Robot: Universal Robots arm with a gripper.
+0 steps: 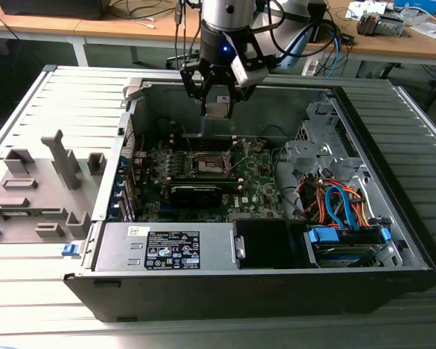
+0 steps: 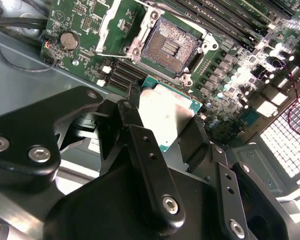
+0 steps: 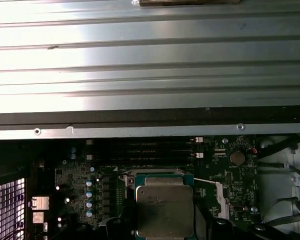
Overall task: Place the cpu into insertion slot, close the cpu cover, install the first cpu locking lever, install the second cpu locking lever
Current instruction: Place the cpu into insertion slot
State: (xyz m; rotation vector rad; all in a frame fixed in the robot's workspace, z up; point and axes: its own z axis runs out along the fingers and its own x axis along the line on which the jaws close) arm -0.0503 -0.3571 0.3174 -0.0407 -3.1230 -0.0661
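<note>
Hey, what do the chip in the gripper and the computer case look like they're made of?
The chip: pale silver-grey metal top with a dull, faintly brushed sheen, sitting on a thin green base that looks like circuit-board laminate. The computer case: apparently sheet metal, matte grey inside with folded edges; the dark outer panels could be painted metal or plastic.

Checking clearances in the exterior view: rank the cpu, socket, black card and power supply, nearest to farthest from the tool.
1. cpu, held in the tool.
2. socket, below it.
3. black card, just past the socket.
4. power supply, closest to the camera.
</note>
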